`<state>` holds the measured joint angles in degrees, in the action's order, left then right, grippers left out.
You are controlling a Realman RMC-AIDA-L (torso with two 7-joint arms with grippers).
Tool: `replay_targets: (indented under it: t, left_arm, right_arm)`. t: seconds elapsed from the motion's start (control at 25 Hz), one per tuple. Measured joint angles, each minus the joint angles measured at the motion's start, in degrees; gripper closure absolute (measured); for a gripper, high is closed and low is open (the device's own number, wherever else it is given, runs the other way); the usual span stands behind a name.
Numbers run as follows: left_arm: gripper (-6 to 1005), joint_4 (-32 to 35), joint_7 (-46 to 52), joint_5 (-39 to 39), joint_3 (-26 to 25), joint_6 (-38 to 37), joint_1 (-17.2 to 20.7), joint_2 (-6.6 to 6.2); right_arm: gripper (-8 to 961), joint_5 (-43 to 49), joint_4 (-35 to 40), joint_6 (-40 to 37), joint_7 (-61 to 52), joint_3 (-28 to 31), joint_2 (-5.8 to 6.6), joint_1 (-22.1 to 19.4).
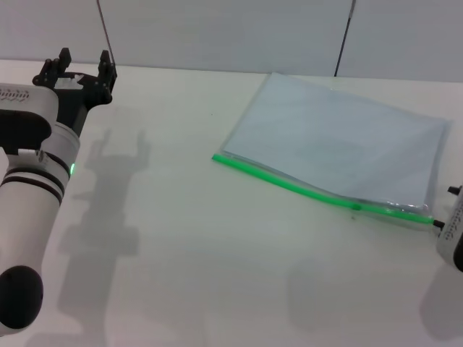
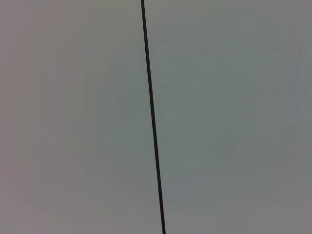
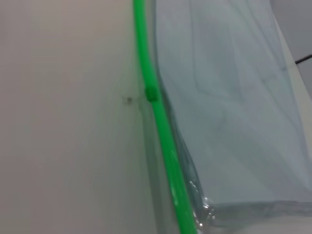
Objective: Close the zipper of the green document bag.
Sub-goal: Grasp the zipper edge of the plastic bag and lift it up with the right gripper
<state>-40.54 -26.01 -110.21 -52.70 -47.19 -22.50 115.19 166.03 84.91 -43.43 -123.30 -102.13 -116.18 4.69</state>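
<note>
One green document bag (image 1: 340, 144), zipper (image 1: 318, 192) nearside.

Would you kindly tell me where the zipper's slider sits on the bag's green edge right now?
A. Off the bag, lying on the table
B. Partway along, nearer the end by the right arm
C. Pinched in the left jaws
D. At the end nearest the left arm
B: the slider sits on the zipper of the green document bag, nearer the end by the right gripper; the left gripper is far off, jaws open and empty.
</note>
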Motion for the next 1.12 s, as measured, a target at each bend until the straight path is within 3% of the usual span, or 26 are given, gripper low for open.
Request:
replay_targets:
  t: [1.12]
  left_arm:
    - [363,0.20,0.00,0.00,-0.17,0.35,-0.53,0.38]
  right_arm:
    - [368,0.00,1.70,1.26,-3.00,-5.11,-0.01,3.28]
